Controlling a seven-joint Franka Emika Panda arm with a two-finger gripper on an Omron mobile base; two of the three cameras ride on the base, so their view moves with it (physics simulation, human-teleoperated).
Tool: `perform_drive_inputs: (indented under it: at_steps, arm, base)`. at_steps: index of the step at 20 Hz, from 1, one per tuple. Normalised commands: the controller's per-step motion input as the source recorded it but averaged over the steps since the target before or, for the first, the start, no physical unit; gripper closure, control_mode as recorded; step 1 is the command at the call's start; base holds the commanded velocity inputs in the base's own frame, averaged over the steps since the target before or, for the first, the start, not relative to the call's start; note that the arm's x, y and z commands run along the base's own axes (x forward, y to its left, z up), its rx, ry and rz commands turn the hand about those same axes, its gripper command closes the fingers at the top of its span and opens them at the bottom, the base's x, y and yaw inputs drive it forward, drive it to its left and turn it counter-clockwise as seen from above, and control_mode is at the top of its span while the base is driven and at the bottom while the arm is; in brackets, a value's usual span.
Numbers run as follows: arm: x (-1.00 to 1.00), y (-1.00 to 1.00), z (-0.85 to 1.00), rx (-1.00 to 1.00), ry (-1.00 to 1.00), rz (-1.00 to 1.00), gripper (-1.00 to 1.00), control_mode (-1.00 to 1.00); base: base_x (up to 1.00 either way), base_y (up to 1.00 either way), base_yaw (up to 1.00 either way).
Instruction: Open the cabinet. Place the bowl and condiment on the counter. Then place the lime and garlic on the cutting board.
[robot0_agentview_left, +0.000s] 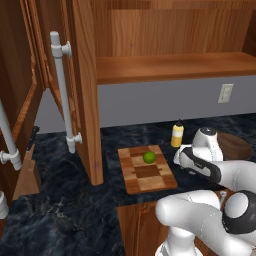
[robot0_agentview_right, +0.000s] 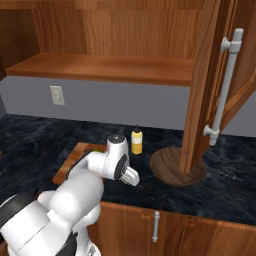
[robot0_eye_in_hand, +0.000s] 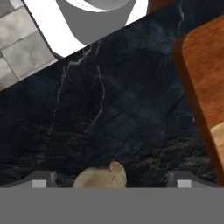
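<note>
Black marbled tabletop (robot0_agentview_left: 75, 210) stretches beneath the open cabinet (robot0_agentview_left: 85, 90), whose shelf now stands bare, in this simulated kitchen. On the stone sit the wide dark bowl (robot0_agentview_right: 172, 167) and, just beside it, the yellow condiment (robot0_agentview_right: 136, 141), both already brought down. The lime (robot0_agentview_left: 149, 157) rests on the checkered cutting board (robot0_agentview_left: 146, 170), toward its far end.

What remains, by the look of things, is the garlic (robot0_eye_in_hand: 101, 176). In the hand view the beige bulb lies on the tabletop between the two finger tips of the pincer (robot0_eye_in_hand: 109, 179), with the board's reddish edge near on one side. The tips stand well apart, with clear gaps to the bulb on both sides, so the pincer is spread wide and grips nothing. From the base views the arm reaches low over the tabletop between the board and the bowl.

The step in hand appears to be the pickup of the garlic. The next move would call for closing squarely on the small round bulb, which could easily roll or squirt free, then lifting it across to a free patch of board beside the lime.
</note>
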Motion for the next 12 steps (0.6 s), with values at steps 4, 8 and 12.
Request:
perform_drive_inputs:
  at_steps: [4,8,12]
  arm:
    - [0.06,-0.05,-0.19,0.0,0.02,0.0,-1.0,-1.0]
    - [0.04,-0.19,-0.19,0.0,0.0,0.0,-1.0,-1.0]
    - [0.13,-0.14,-0.2,0.0,0.01,0.0,-1.0,-1.0]
  base:
    - [0.0,0.0,0.0]
    - [0.0,0.0,0.0]
    - [0.0,0.0,0.0]
